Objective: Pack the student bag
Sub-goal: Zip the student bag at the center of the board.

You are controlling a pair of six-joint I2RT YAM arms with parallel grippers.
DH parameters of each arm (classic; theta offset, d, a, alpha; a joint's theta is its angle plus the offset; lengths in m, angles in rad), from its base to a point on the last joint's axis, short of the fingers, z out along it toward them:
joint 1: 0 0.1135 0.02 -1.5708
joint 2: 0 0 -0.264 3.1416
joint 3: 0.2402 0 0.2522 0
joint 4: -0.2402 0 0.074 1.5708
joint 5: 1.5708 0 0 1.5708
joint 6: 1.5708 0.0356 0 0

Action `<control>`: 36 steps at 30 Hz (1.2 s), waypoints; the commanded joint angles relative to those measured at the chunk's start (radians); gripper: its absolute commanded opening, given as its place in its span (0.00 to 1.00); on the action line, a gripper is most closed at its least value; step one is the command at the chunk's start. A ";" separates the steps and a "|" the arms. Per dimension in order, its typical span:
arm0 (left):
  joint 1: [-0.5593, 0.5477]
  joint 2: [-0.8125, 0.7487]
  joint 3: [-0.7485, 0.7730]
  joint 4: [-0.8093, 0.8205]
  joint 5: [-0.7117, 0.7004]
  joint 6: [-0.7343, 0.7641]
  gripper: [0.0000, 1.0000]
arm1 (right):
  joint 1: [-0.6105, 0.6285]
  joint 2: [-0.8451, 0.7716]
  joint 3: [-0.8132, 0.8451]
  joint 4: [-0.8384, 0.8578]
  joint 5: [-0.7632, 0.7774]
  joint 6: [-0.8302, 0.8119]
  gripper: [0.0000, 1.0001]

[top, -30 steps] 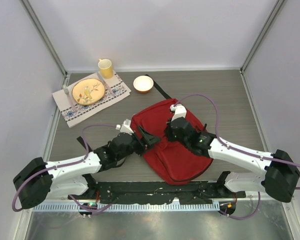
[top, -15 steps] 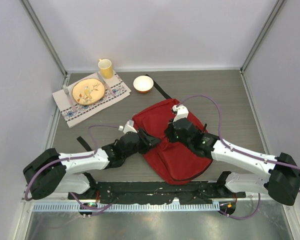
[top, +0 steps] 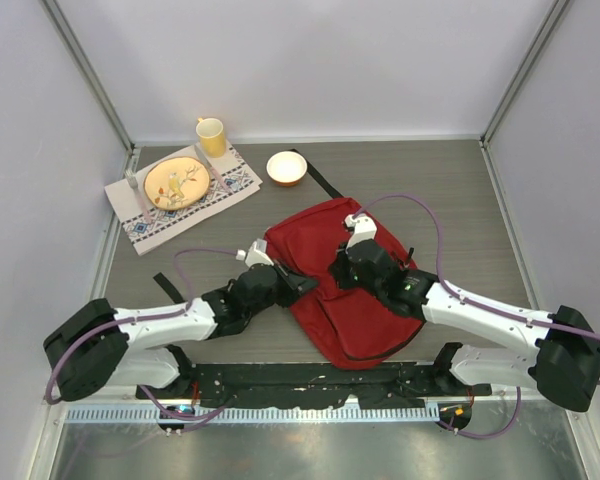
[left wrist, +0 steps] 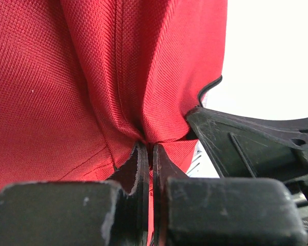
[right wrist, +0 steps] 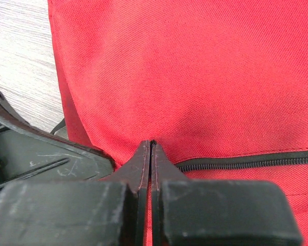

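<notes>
Overhead view: a fixed camera above and behind the arm bases (top: pixel 75 360), tilted down and forward. It is set far enough back to take in the whole table (top: pixel 430 190) and the surrounding walls (top: pixel 330 70); the bases lie along the bottom edge. Left wrist view: the camera rides just behind the left gripper (left wrist: pixel 146 146) and sights along its fingers (left wrist: pixel 138 169) at very close range — red cloth of the bag (left wrist: pixel 66 77) fills most of the frame. Right wrist view: the same arrangement behind the right gripper (right wrist: pixel 151 143), equally near, with a strip of table at upper left. All three views share the bag — each wrist view shows only a small patch of it.
</notes>
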 commanded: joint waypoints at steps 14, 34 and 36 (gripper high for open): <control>0.002 -0.503 -0.168 -0.338 -0.118 0.015 0.00 | -0.067 -0.037 0.050 0.028 0.107 0.031 0.01; 0.021 -0.652 -0.102 -0.603 -0.216 0.098 0.00 | -0.167 -0.146 -0.068 -0.037 0.137 0.031 0.01; 0.024 -0.650 -0.104 -0.604 -0.216 0.101 0.00 | -0.182 -0.149 -0.066 -0.048 0.137 0.026 0.01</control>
